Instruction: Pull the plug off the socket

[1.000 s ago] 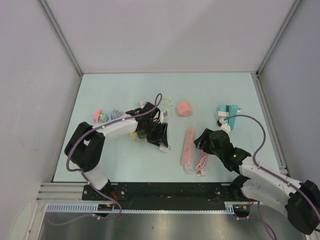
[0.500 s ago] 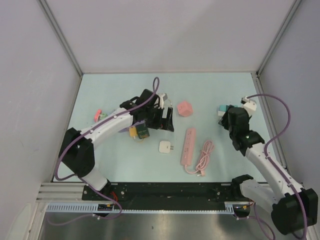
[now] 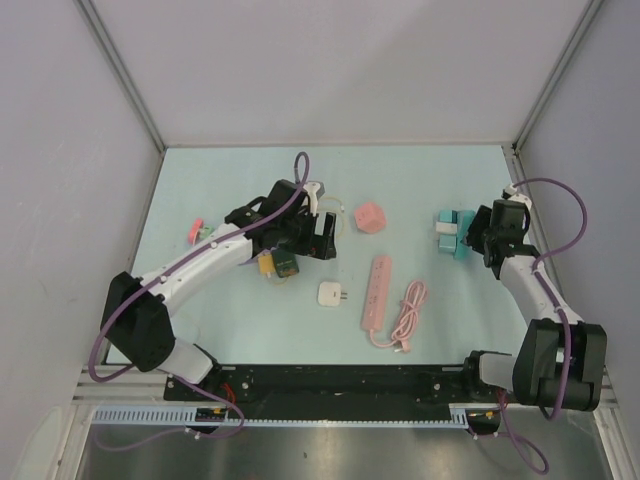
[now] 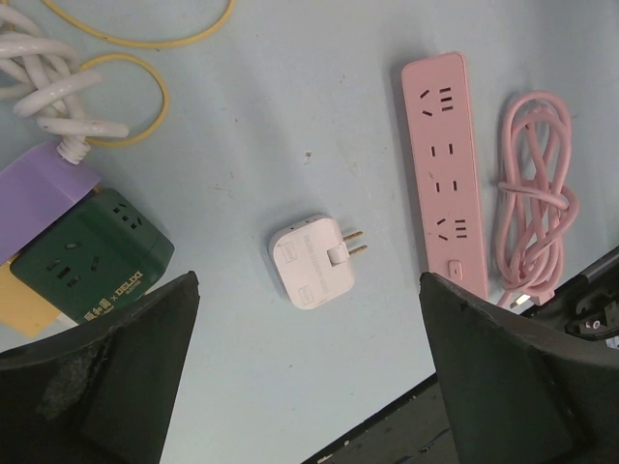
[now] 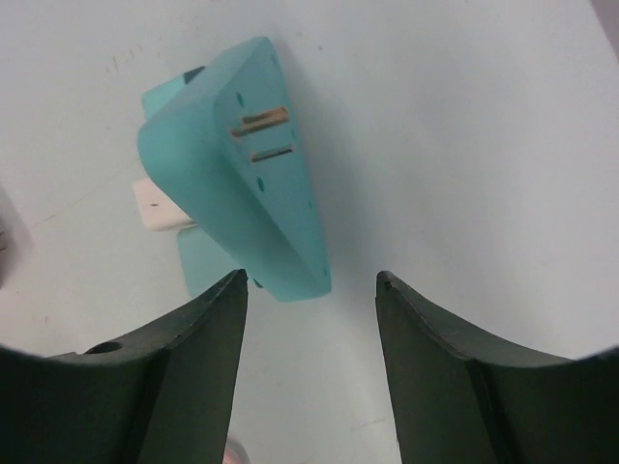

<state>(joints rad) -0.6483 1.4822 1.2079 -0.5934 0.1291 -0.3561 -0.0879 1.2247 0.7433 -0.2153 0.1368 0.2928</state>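
Since 0.5 s back, we saw the right arm (image 3: 525, 285) swing out toward the right edge of the table (image 3: 240, 330), and the left arm (image 3: 200, 262) rise a bit. The left gripper (image 3: 322, 240) hung w/ jaws wide apart, empty. The right gripper (image 5: 309, 288) was also spread, gripping nothing, w/ the teal adapter (image 5: 232, 184) reaching btwn its 2 fingers. The pink power strip (image 4: 445, 174) lay flat. The white plug (image 4: 311, 261) lay loose just left of it, not touching, prongs toward the strip.
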